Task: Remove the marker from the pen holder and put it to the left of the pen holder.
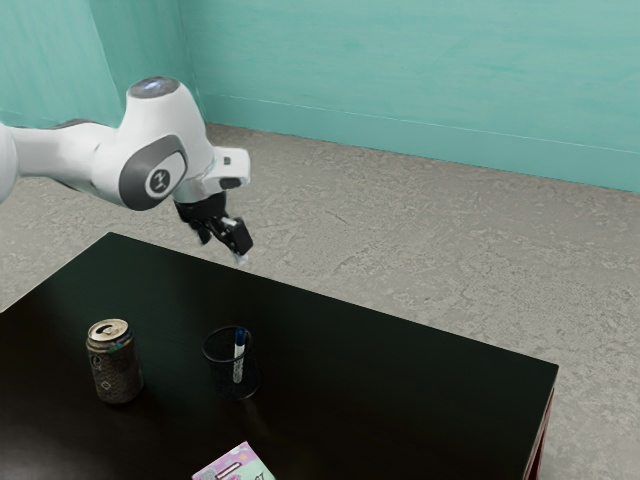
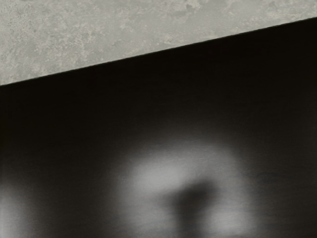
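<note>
Marker: white with a blue upper end, standing near upright inside the pen holder
Pen holder: round, dark, see-through mesh, upright on the table
Gripper: black, raised and tilted, near the table's far edge in the exterior view, well apart from the marker
Fingers: 2, standing apart
Arm: white and grey, coming in from the exterior view's left
Can: 1, dark with a pale metal top, upright, on the exterior view's left of the pen holder
Flat item: pink and pale green, cut off by the exterior view's lower edge
Tabletop: near black; in the wrist view it bears pale, blurred patches of light and meets the floor along 1 straight edge
Floor: mottled grey
Wall: teal, beyond the floor
</note>
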